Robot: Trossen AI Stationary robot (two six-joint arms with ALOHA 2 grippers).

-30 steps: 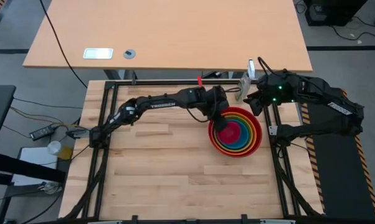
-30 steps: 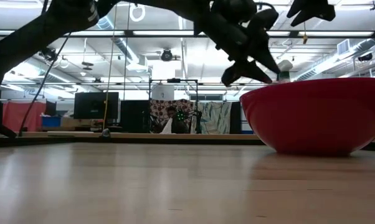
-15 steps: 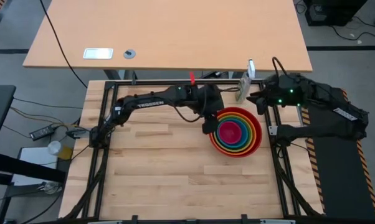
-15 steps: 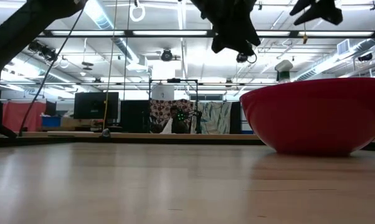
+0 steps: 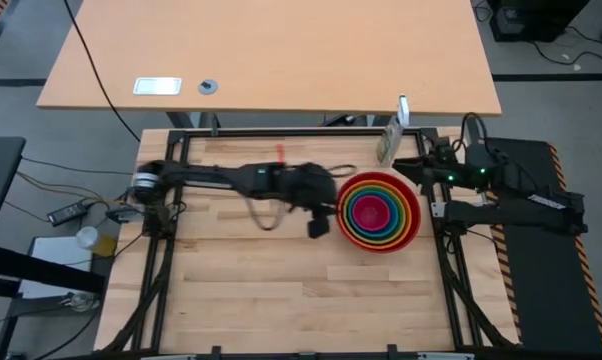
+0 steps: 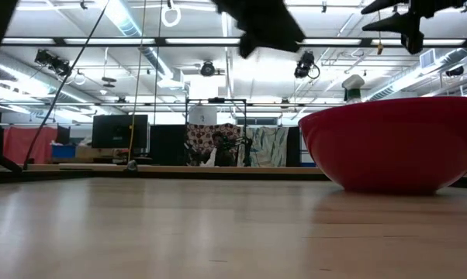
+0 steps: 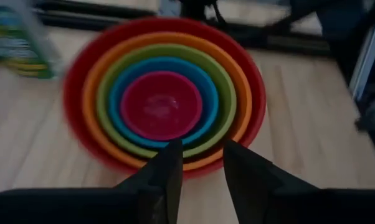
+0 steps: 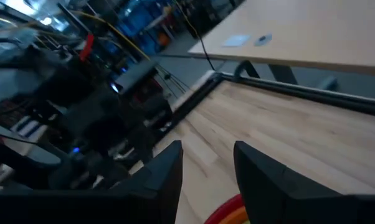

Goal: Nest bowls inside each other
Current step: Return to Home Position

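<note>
Five bowls (image 5: 379, 212) sit nested on the table's right side: red outermost, then orange, green, blue and magenta (image 7: 161, 104) in the middle. The red bowl (image 6: 396, 143) rests on its base. My left gripper (image 5: 318, 226) hangs above the table just left of the stack, open with nothing between its fingers (image 7: 202, 171). My right gripper (image 5: 424, 163) is drawn back at the table's far right edge, beyond the stack, and is open and empty (image 8: 206, 177). The low view shows both grippers high up, the left (image 6: 261, 27) and the right (image 6: 408, 23).
A spray bottle with a green label (image 5: 388, 140) stands at the far right edge near the bowls. The black frame rail (image 5: 281, 132) runs along the table's far side. Bare wood (image 5: 281, 285) stretches across the middle and the near side. Cables (image 5: 266, 215) loop under my left arm.
My left gripper has come up out of the bowl stack and gone toward the table's left, clear of the red rim. My right gripper has stayed at the table's right edge. The bowls have stayed nested and in place.
</note>
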